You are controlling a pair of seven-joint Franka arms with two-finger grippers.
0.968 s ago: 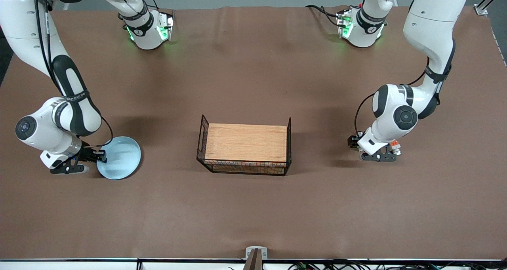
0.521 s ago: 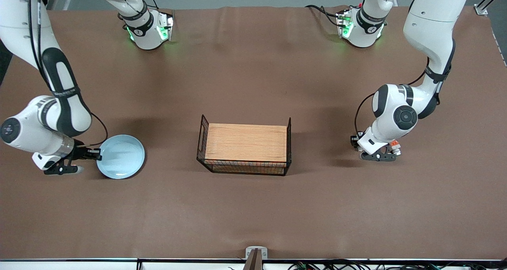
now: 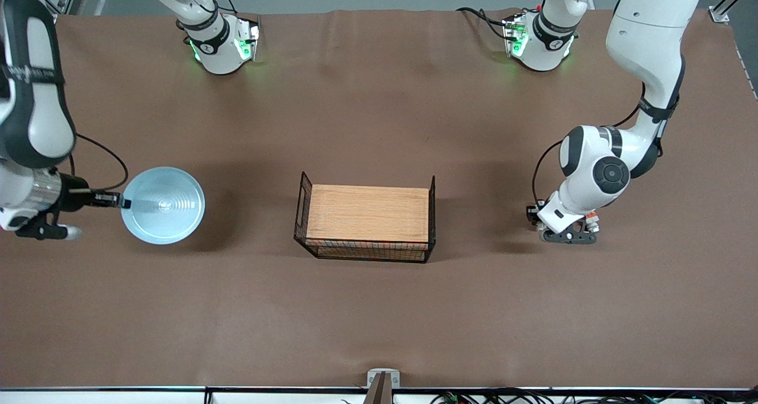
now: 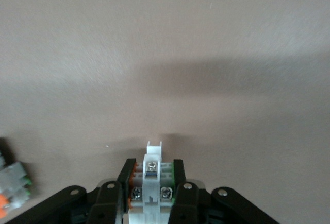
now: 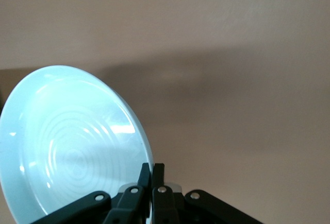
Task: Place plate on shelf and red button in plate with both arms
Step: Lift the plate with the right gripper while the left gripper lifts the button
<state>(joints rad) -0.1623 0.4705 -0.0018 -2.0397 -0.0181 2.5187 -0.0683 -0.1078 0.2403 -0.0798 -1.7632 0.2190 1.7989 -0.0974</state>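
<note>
The pale blue plate point(image 3: 163, 205) hangs tilted above the table at the right arm's end, its ringed face toward the front camera. My right gripper point(image 3: 121, 202) is shut on its rim. In the right wrist view the fingers point(image 5: 152, 170) pinch the plate point(image 5: 72, 141) at its edge. My left gripper point(image 3: 568, 235) is low at the table near the left arm's end. It is shut on the red button point(image 4: 153, 157), of which only the white body with screws and a green patch shows between the fingers point(image 4: 153, 168). The cap is hidden.
A black wire basket with a wooden top point(image 3: 367, 214) stands mid-table between the two arms. A small white piece with an orange-red block point(image 3: 590, 215) lies right beside the left gripper, and also shows in the left wrist view as a small piece point(image 4: 13, 183).
The right arm has lifted the plate off the table and tipped it up, moving toward its end. Both grippers have closed. The left arm has barely moved.
</note>
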